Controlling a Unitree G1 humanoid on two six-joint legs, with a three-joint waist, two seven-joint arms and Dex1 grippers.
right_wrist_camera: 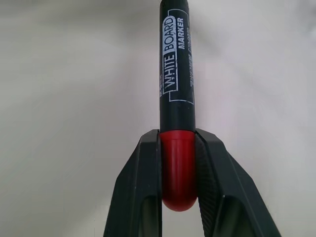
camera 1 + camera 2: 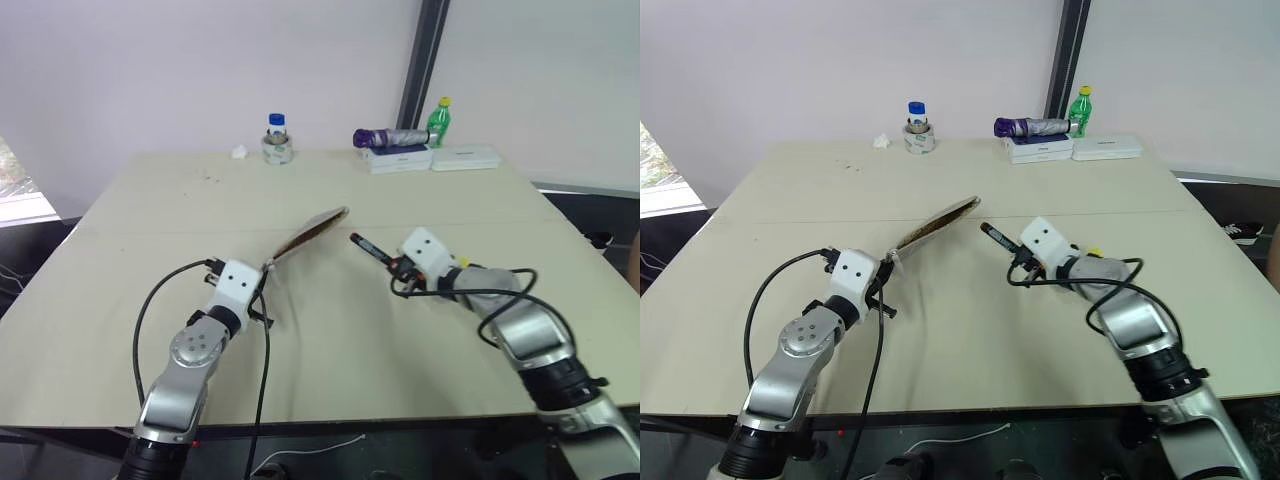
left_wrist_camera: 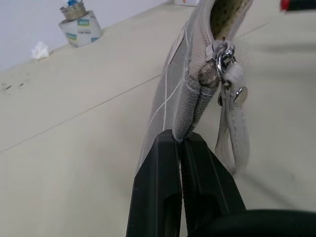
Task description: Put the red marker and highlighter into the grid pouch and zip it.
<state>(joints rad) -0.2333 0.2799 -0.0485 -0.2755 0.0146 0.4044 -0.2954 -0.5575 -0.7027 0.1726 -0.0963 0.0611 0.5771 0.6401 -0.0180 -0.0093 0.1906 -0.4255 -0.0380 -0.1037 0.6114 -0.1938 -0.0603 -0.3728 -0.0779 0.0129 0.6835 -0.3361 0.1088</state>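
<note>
**Marker tip faces the pouch mouth across a short gap**

The right gripper (image 1: pixel 177 173) is pinching the red marker (image 1: pixel 177 89) by its red cap end, one black finger pressed to each side of the cap, the black barrel running straight on past the fingertips. Taking the grid pouch (image 2: pixel 312 231) as the landmark: the marker hangs off the table, to the robot's right of the pouch's raised far end, near it but apart from it. Its free red-tipped end points back toward the pouch and slightly away from the robot.

The pouch is lifted clear of the table (image 2: pixel 150 215), held edge-up by the left gripper (image 3: pixel 181 148), whose fingers are pressed together on the near corner of the fabric, just below the zipper pull (image 3: pixel 232 96). From that corner the pouch's long axis climbs away from the robot and toward its right, so the open, dotted-lined mouth slants toward the marker.

My reading is that the coming move depends on lining the marker's barrel up with that narrow slit. The two axes look angled to each other, so the right arm, the nearer one, probably needs to turn the marker before sliding it in.

A yellow speck beyond the right wrist, right of the pouch, may be the highlighter (image 2: pixel 1095 252); it is too small to tell.
</note>
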